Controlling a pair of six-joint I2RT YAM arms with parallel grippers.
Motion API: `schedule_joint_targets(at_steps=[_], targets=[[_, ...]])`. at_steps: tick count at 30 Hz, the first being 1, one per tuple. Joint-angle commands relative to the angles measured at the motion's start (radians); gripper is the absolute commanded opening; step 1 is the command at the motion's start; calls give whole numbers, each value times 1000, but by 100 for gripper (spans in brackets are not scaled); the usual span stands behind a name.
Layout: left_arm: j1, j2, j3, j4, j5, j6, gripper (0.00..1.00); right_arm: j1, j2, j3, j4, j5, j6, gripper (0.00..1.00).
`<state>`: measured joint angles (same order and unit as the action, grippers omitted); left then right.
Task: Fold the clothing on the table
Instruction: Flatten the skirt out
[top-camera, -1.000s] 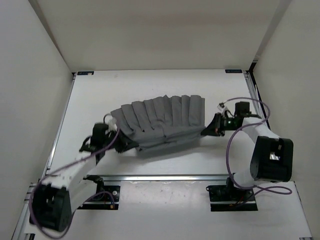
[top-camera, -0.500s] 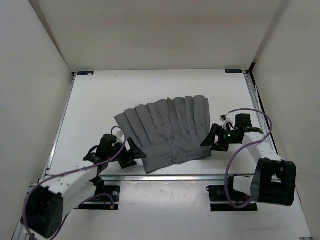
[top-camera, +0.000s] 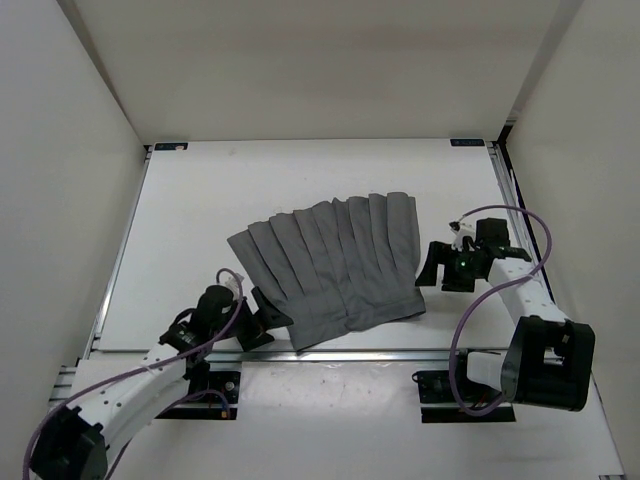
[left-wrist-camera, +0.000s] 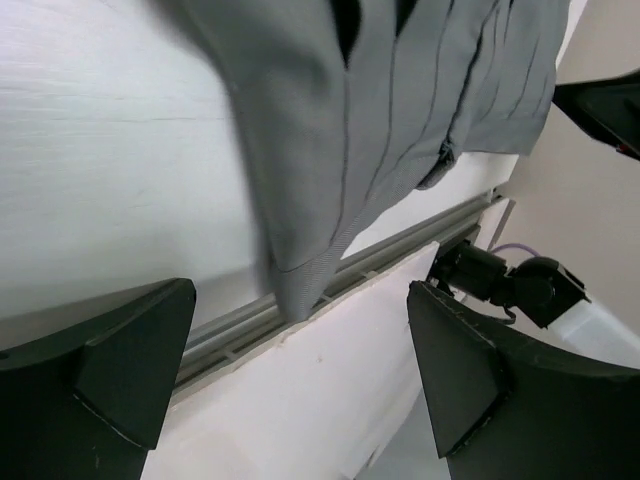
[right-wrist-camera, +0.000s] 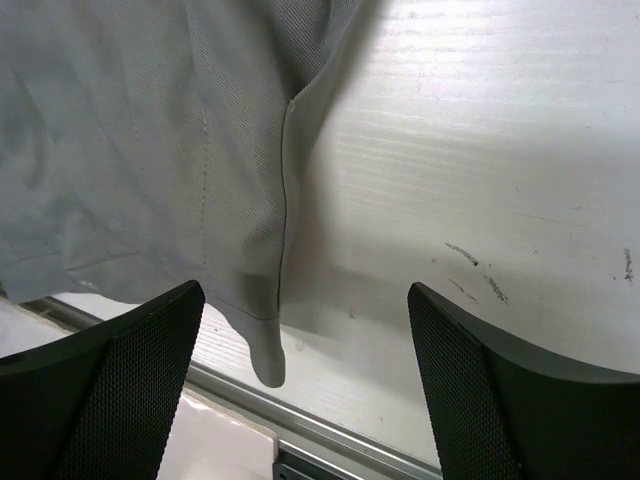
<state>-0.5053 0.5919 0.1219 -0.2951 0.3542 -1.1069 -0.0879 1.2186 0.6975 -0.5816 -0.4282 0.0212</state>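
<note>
- Lying flat on the white tabletop (top-camera: 200, 190), the grey pleated clothing (top-camera: 330, 265) spreads between the two claws. Its near hem runs close to the metal rail (top-camera: 400, 352) along the tabletop's near edge.
- Bare tabletop stretches beyond both claws toward the far edge, and outward from each claw to the side rails.
- Left claw (top-camera: 262, 318): jaws spread wide, gripping nothing. The clothing's near-left corner lies just ahead of it, in line with the gap between its fingers, right at the rail.
- Right claw (top-camera: 438, 267): jaws wide, empty. The clothing's right side edge and near-right corner lie just ahead of it, apart from both fingers.
</note>
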Motion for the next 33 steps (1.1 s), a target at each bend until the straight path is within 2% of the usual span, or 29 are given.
schedule_joint_targets(at_steps=[1, 6, 9, 13, 16, 17, 19, 20, 21, 23, 27, 29, 31, 33], targets=[[-73, 72, -15, 115, -61, -103, 99, 23, 10, 8, -29, 40, -73, 87], [-119, 258, 64, 194, -55, -65, 99, 51, 12, -19, -9, 23, -75, 79], [-167, 365, 108, 243, -70, -53, 99, 60, 10, -23, -9, 13, -78, 77], [-219, 489, 179, 249, -83, -15, 98, 70, 13, -29, 0, 14, -70, 70], [-245, 520, 205, 257, -83, -4, 91, 79, 9, -24, -3, 11, -78, 59], [-251, 522, 206, 258, -89, -4, 86, 82, 7, -24, -9, 9, -70, 52], [-246, 517, 205, 272, -81, -4, 73, 80, 15, -30, -4, 0, -82, 41], [-245, 523, 197, 277, -72, -1, 63, 86, 18, -33, 11, -3, -86, 34], [-246, 520, 197, 272, -72, 5, 55, 82, 13, -38, 15, -13, -86, 32], [-242, 517, 206, 271, -72, 4, 55, 86, 22, -47, 20, -24, -83, 28], [-251, 507, 206, 258, -73, 12, 57, 82, 36, -36, 20, -49, -99, 30], [-251, 493, 202, 248, -72, 10, 62, 108, 33, -29, 8, -46, -102, 53], [-254, 494, 197, 255, -69, 12, 66, 109, 32, -27, -3, -49, -101, 58], [-251, 490, 190, 261, -77, -1, 66, 120, 36, -27, -1, -47, -99, 58]])
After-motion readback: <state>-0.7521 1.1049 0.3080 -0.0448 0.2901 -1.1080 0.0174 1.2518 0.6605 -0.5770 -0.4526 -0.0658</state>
